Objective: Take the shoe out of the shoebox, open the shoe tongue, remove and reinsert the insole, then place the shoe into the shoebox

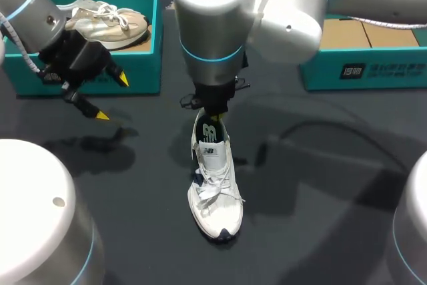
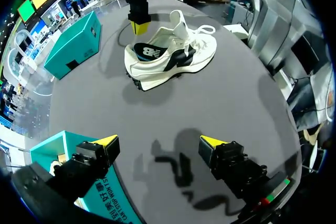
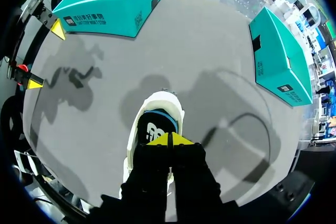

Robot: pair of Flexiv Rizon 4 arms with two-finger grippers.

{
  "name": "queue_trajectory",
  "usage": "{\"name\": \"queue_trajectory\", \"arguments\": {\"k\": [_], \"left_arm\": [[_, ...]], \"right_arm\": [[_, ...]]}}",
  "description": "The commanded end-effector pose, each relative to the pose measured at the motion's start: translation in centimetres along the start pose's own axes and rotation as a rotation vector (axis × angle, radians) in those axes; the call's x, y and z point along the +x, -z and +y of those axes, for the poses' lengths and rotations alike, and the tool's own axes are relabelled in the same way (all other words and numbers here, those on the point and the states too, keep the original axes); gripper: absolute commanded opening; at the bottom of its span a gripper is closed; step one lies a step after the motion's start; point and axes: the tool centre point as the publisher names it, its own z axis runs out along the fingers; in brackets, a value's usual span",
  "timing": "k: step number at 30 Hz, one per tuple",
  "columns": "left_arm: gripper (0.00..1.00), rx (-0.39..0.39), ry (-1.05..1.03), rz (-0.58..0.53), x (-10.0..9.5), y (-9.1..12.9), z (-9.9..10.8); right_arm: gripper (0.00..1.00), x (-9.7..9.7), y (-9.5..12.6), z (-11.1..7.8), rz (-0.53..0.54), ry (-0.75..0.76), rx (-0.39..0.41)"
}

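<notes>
A white shoe [image 1: 215,191] lies on the dark table [image 1: 320,185], toe toward the front, laces loose. Its dark insole [image 3: 153,127] shows inside the opening. My right gripper [image 1: 212,115] hangs just over the heel end, shut, its yellow tips [image 3: 169,139] pressed together with nothing seen between them. From the left wrist view it stands above the shoe [image 2: 173,59] near the heel. My left gripper [image 1: 112,97] is open at the left, over bare table in front of the teal shoebox [image 1: 157,45], well away from the shoe; its fingertips [image 2: 107,141] stand wide apart.
The shoebox at the back left holds a second, beige shoe [image 1: 107,21]. Another teal box [image 1: 373,65] stands at the back right. A dark shadow [image 1: 333,131] curves over the table to the right of the white shoe.
</notes>
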Motion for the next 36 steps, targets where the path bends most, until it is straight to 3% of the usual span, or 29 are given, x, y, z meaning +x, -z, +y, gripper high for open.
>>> {"name": "queue_trajectory", "arguments": {"k": [1,9,22,27,36], "left_arm": [[1.0,-0.003,0.0,0.0,0.1,0.1,0.0],[1.0,-0.003,0.0,0.0,0.1,0.1,0.0],[1.0,-0.003,0.0,0.0,0.1,0.1,0.0],[1.0,-0.003,0.0,0.0,0.1,0.1,0.0],[1.0,-0.003,0.0,0.0,0.1,0.1,0.0]], "right_arm": [[0.0,0.7,-0.5,-0.3,-0.011,-0.015,-0.007],[0.0,1.9,-1.6,-0.4,-0.013,-0.042,-0.009],[0.0,1.9,-2.0,-0.4,-0.001,-0.057,0.002],[0.0,2.8,-3.1,-0.3,-0.014,-0.043,-0.013],[0.0,2.6,-5.3,-0.2,-0.059,-0.071,-0.05]]}}
